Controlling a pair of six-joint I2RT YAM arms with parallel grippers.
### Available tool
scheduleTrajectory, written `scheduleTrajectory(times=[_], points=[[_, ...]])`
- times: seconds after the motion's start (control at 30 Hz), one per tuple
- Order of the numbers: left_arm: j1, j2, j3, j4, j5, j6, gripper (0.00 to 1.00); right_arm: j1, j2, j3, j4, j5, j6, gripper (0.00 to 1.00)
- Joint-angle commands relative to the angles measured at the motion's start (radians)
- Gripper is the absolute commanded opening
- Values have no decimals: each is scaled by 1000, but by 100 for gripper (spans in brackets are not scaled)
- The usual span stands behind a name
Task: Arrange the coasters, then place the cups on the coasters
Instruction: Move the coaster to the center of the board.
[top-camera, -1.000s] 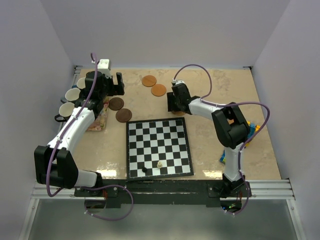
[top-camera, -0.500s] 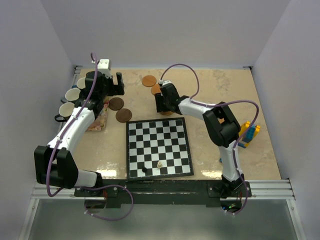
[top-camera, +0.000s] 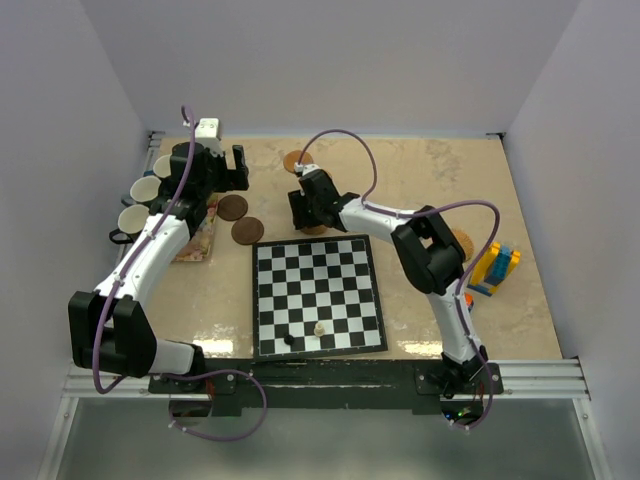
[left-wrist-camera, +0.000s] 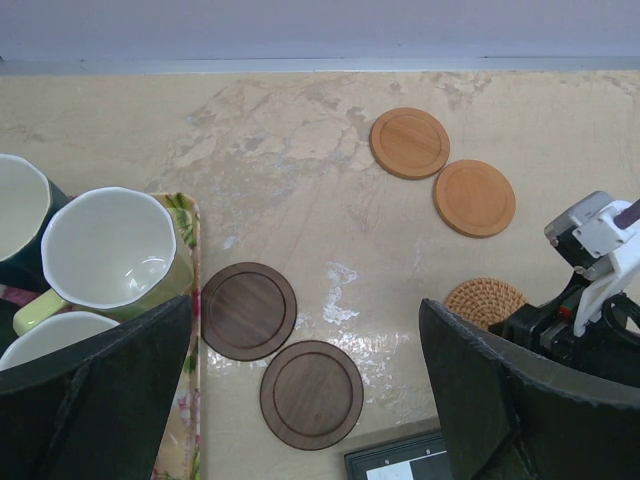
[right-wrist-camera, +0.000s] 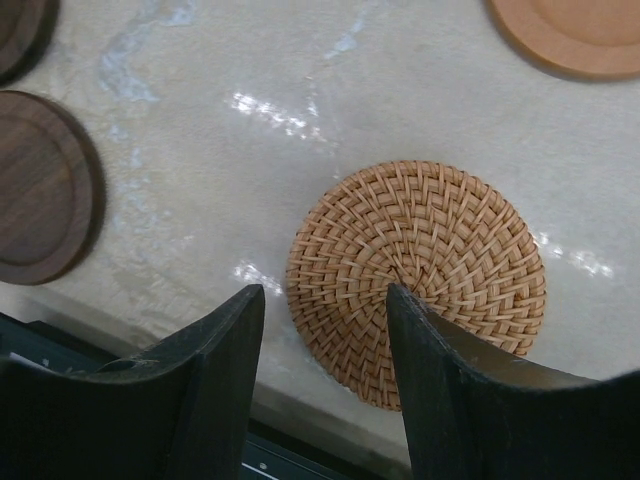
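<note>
Quick rundown. Right gripper is down low over the woven coaster, just past the far edge of the chessboard. Jaws are partway apart w/ nothing pinched between them. One finger sits at the coaster's rim, the other overlaps it. Can't tell from the wrist cam whether the tips touch the weave or hang just above it. Coaster looks flat on the table.

Left gripper is spread wide and empty, hanging over the far-left part of the table right by the cups. Cups are bunched at the left edge on and around the floral mat, none on a coaster yet. In the left wrist cam the pale green cup sits at the mat's edge, w/ a dark cup behind it and another white rim below, partly hidden by a finger.

Other coasters:
- Two dark brown coasters lie right next to each other, just beside the mat, btw the cups and the board.
- Two light wood coasters lie side by side further back, near the woven one but apart from it.
- Top cam also shows a tan disc by the right arm's elbow, w/ some toy blocks near it on the right side.
</note>
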Motion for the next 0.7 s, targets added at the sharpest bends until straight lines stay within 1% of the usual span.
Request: scheduleTrajectory(times=[0.0, 0.67], points=[[-1, -17, 11, 31, -1, -9, 100, 36, 75, 50, -89, -65, 21, 55], [-1, -14, 11, 31, -2, -9, 100, 41, 265, 321, -86, -36, -13, 55]])
